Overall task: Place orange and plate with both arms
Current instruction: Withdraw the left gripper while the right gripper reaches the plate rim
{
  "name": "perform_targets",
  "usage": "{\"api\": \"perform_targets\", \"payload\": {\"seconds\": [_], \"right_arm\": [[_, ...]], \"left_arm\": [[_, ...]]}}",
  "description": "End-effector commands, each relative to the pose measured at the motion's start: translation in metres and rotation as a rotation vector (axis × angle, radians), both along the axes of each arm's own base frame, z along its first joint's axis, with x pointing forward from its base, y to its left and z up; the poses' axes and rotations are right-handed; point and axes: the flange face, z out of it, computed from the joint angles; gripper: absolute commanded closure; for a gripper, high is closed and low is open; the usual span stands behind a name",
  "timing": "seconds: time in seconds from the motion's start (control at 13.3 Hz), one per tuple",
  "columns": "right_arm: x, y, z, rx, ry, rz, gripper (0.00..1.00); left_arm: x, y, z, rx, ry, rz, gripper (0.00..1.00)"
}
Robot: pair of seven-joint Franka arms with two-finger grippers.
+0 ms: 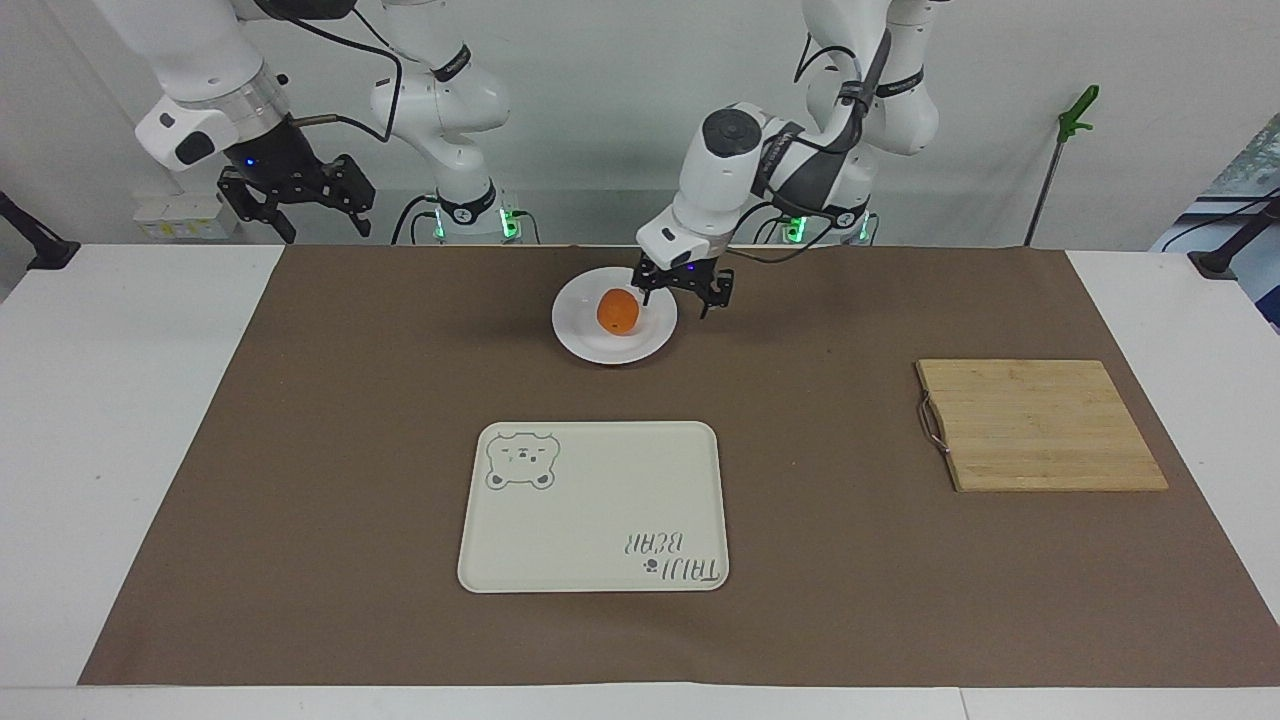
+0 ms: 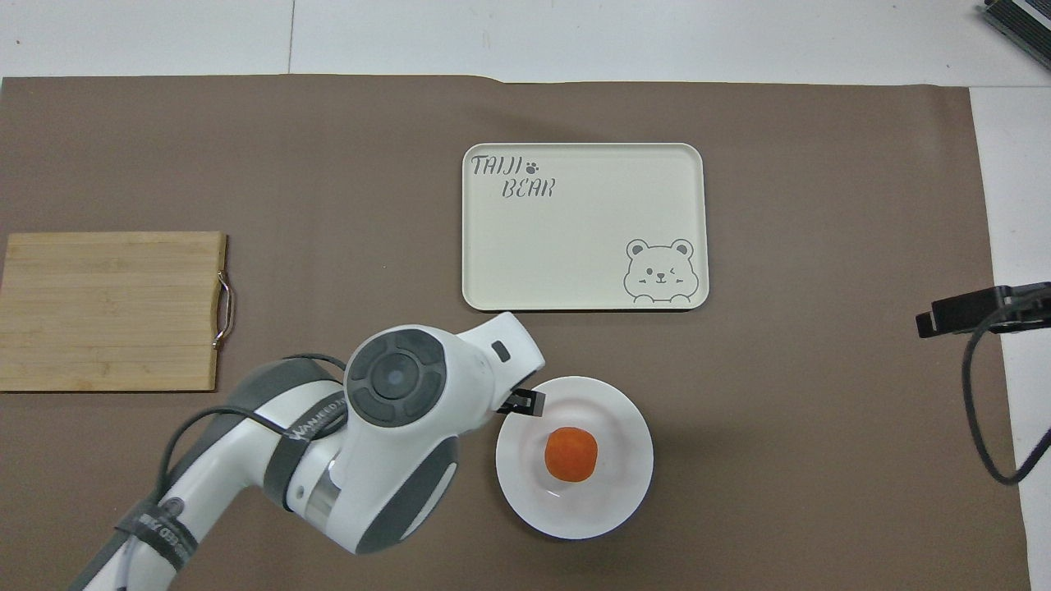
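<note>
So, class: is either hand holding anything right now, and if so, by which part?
Nothing is held. The left hand is open in the air beside the plate; the orange lies free on the plate. The right hand waits, raised and open.

The white left arm's black two-fingered gripper (image 1: 684, 293) hangs low with fingers spread, while the right arm's matching gripper (image 1: 297, 200) waits raised, fingers apart.
</note>
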Motion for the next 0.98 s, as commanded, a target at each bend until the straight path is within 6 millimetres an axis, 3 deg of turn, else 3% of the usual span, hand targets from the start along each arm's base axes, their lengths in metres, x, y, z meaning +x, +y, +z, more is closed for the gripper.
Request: {"api": "perform_targets", "payload": {"seconds": [0.0, 0.15, 0.38, 0.68, 0.75, 0.9], "right_arm": [[-0.012, 0.008, -0.037, 0.078, -0.003, 0.015, 0.0], [-0.017, 0.023, -0.062, 0.172, 0.01, 0.014, 0.0], [-0.024, 0.048, -0.099, 0.229, 0.028, 0.128, 0.0], [-0.039, 0.063, -0.154, 0.388, 0.077, 0.069, 0.0], [-0.044, 0.076, -0.17, 0.421, 0.081, 0.073, 0.0], [-0.051, 0.086, -0.199, 0.472, 0.069, 0.061, 0.0]], "left_arm": [[0.029, 0.055, 0.004, 0.021, -0.015, -0.006, 0.0], [0.056, 0.1, 0.005, 0.053, -0.046, -0.012, 0.0], [0.092, 0.181, 0.031, 0.038, -0.112, -0.056, 0.0], [0.124, 0.247, 0.099, 0.042, -0.102, -0.007, 0.0], [0.132, 0.269, 0.115, 0.042, -0.107, 0.009, 0.0], [0.139, 0.289, 0.14, 0.042, -0.138, 0.005, 0.0]]}}
